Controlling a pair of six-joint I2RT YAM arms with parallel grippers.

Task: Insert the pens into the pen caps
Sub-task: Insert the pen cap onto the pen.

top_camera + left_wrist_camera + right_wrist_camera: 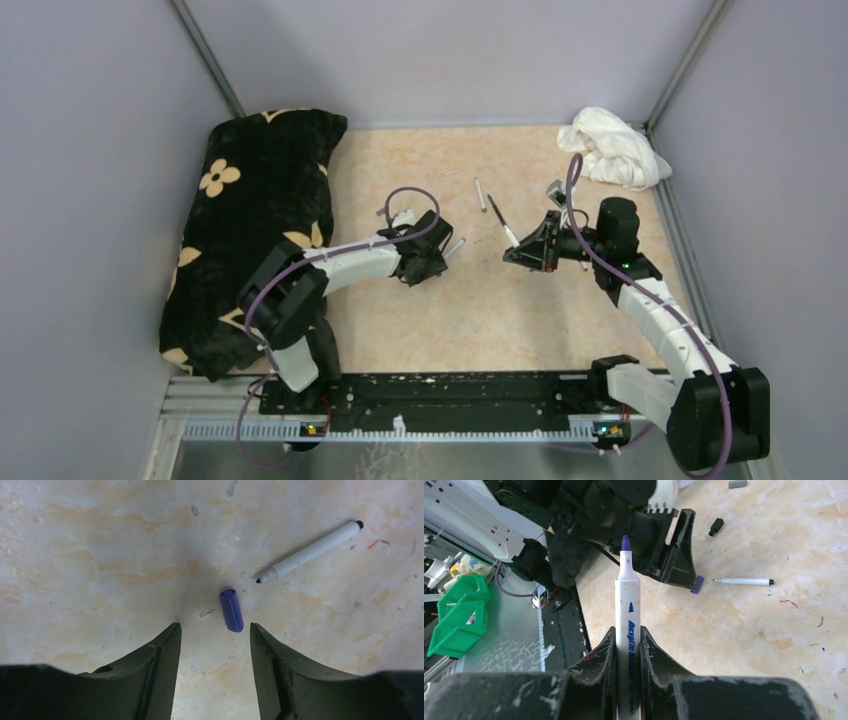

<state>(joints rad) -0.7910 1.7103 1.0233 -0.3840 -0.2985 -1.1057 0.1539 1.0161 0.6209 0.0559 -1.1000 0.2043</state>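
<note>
At the middle of the worktop (480, 320), the cap (231, 610) lies flat between the parted fingers of the left gripper (214, 629), untouched and off-centre. The nearer finger may strike first and roll or skew it; which end is open is unclear. The right gripper (628, 630) clamps a purple-tipped pen (627, 600).

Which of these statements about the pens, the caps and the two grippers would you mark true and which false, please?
1. The right gripper is shut on a purple-tipped pen. True.
2. An uncapped white pen lies on the table near a purple cap. True.
3. The left gripper is clamped on the purple cap. False: its jaws stand open, and the cap lies untouched on the table at the fingertips.
4. The white cloth lies in the far left corner. False: it is in the far right corner, and the flowered cushion lies on the left.
</note>
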